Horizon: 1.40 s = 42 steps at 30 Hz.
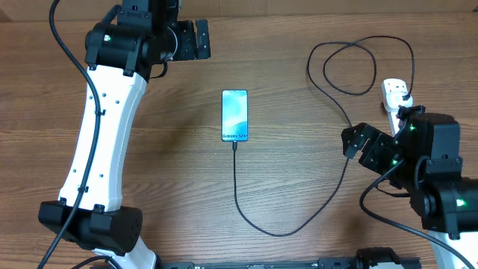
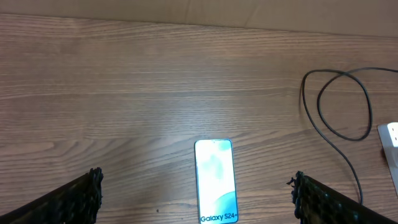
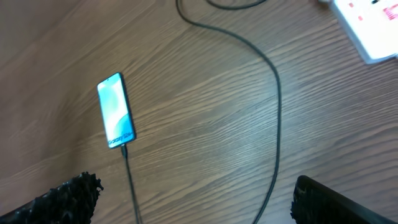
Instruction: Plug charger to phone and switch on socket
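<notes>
The phone lies flat mid-table with its screen lit and "Galaxy S24" at its near end. The charger's thin black cable meets the phone's near edge, curves right and loops up to the white socket, where a dark plug sits. My left gripper is open and empty, far-left of the phone. My right gripper is open and empty, next to the socket. The left wrist view shows the phone between the open fingers, the cable and the socket. The right wrist view shows the phone, the cable, the socket and the open fingers.
The wooden table carries only the phone, cable and socket. The right arm covers the socket's near part. A pale surface borders the table's far edge.
</notes>
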### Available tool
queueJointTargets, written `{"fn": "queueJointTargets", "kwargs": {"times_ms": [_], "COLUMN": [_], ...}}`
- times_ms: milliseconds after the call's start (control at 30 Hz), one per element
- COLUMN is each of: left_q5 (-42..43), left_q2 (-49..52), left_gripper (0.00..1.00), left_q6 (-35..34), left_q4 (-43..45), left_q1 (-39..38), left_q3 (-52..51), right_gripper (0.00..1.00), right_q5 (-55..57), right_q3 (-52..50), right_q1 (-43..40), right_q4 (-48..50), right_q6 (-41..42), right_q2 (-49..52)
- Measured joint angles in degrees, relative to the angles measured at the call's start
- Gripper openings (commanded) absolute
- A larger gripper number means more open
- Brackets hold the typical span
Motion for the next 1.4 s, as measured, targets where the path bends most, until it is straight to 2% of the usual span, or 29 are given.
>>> {"fn": "queueJointTargets", "kwargs": {"times_ms": [167,467,600,800,1067,1400], "left_q5": [0.00,0.00,0.02,0.02,0.02,0.00], "left_q2": [0.00,0.00,0.00,0.00,0.00,0.00], "left_gripper": [1.00,1.00,1.00,1.00,1.00,1.00], "left_q6": [0.00,0.00,0.00,0.00,0.00,0.00], "left_q4": [0.00,0.00,0.00,-0.02,-0.02,-0.02], "left_q1": [0.00,0.00,0.00,0.00,0.00,0.00], "left_q3": [0.00,0.00,0.00,0.00,0.00,0.00], "right_gripper": [1.00,1.00,1.00,1.00,1.00,1.00], "right_q5": [2.89,3.19,3.30,2.60,-3.69,-4.68], "right_q3": [-2.12,-20.24,-25.49,-32.09,-46.99,-55.10], "right_q1": [0.00,0.00,0.00,0.00,0.00,0.00], "right_q4": [1.95,20.59,28.55,41.29,60.35,62.29], "right_q6": [-1.64,-11.19,-16.13,-18.86,-24.39,-27.78], "right_q2": [-3.37,-25.14,-26.82,-27.26,-31.98,-47.43]}}
